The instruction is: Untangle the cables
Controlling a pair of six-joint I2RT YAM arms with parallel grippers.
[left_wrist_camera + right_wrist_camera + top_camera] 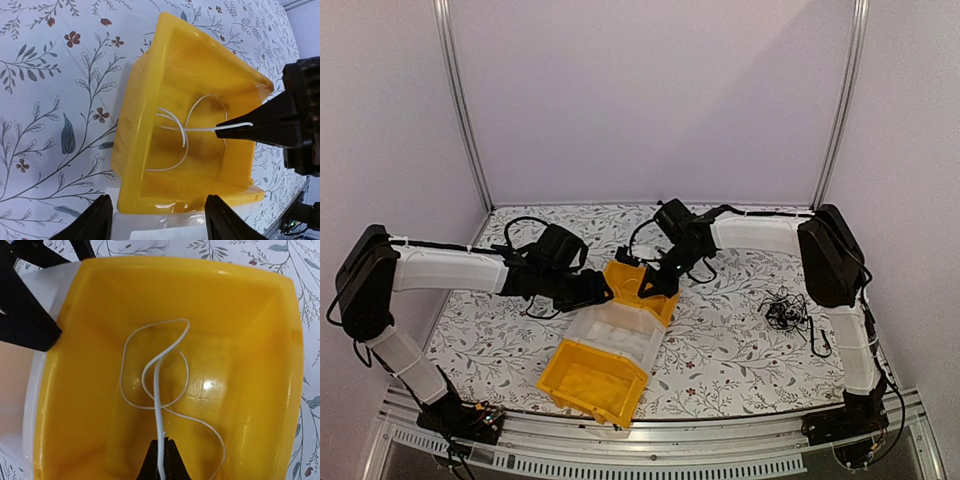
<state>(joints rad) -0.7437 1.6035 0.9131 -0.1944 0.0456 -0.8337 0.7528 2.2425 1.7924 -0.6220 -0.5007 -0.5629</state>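
A pale white cable (180,131) lies looped inside a small yellow bin (150,65). My right gripper (161,462) is shut on one end of this cable (158,390), just above the bin floor; its black fingers (260,122) reach in from the right in the left wrist view. My left gripper (161,220) is open and empty, its fingers close to the bin's near wall. In the top view both grippers, left (595,290) and right (655,282), meet at this bin (638,272). A tangled bunch of black cables (786,308) lies on the table to the right.
A translucent white bin (616,335) and a second yellow bin (590,382) sit in a row toward the front edge, touching the small yellow bin. The white bin's rim (165,231) lies between my left fingers. The table has a floral cloth (720,350).
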